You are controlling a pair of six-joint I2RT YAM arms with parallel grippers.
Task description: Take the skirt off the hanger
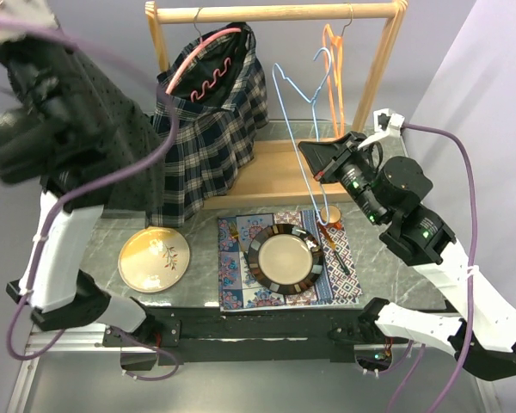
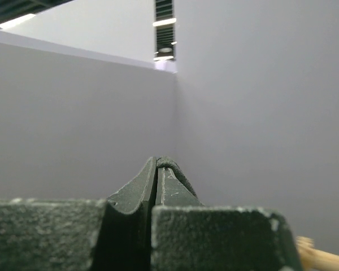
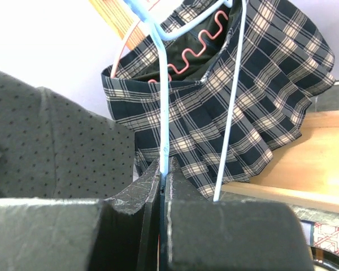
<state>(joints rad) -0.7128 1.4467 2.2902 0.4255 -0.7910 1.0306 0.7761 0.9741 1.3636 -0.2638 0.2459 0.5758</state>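
I'm counting two hangers on the wooden rail: one pink hanger, one orange hanger. One plaid skirt is hanging on the pink hanger at the rail's left end. My right pincer is clamping fully closed on the blue hanger's wire. My left pincer is sitting closed up high, the dotted cloth held between its fingers. One dotted cloth is draping beside the skirt. Two plates are lying on the counter: a gold plate and a dark-rimmed plate, the latter on a placemat.
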